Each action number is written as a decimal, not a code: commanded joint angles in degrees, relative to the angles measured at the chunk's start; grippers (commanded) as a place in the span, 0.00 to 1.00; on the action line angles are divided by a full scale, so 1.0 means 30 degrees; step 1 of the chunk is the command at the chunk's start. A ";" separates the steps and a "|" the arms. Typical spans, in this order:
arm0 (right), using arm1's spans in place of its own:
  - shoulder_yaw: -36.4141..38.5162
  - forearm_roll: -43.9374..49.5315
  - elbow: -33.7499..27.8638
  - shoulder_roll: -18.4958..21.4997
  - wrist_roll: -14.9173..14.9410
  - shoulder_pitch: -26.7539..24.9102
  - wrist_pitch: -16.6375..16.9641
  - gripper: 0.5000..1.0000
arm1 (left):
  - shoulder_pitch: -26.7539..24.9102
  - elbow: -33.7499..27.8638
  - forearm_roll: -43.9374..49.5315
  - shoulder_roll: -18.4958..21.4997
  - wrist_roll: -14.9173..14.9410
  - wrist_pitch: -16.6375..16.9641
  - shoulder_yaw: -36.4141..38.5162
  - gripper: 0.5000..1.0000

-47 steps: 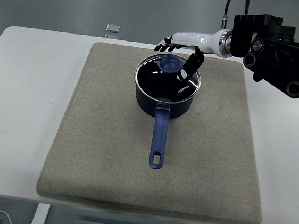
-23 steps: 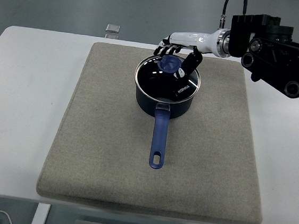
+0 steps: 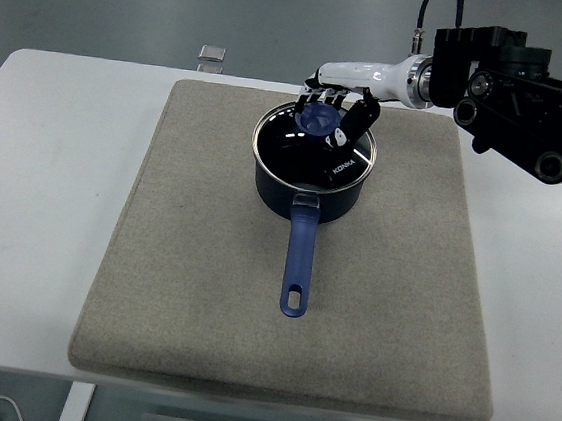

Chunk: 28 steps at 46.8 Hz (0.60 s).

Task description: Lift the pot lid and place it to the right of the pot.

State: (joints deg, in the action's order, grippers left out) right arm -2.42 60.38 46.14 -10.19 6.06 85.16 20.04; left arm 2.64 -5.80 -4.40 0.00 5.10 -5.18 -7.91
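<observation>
White right hand arches over lid knob.

Glass pot lid, blue knob, seated on blue pot.

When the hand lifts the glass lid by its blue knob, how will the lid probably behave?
The lid looks like rigid glass with a metal rim, so it should stay stiff, but it is probably fragile if dropped. The blue knob is small and smooth, so it may slip or swing under the right hand. Being round, it might roll if set on edge.
</observation>
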 commanded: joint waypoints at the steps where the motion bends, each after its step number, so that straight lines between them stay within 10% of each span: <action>1: 0.0015 0.0000 -0.0001 -0.0001 0.0001 0.0002 0.0001 0.14 | 0.0000 0.0000 0.0003 0.0000 0.0000 -0.0001 0.0000 1.00; 28: 0.0132 -0.0322 -0.0294 -0.1903 -0.0029 0.0852 0.0294 0.00 | 0.0000 0.0000 0.0003 0.0000 0.0000 -0.0001 0.0000 1.00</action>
State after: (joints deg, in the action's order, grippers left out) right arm -2.02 59.46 45.38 -14.41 6.04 87.87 20.89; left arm 2.64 -5.80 -4.42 0.00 5.10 -5.18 -7.91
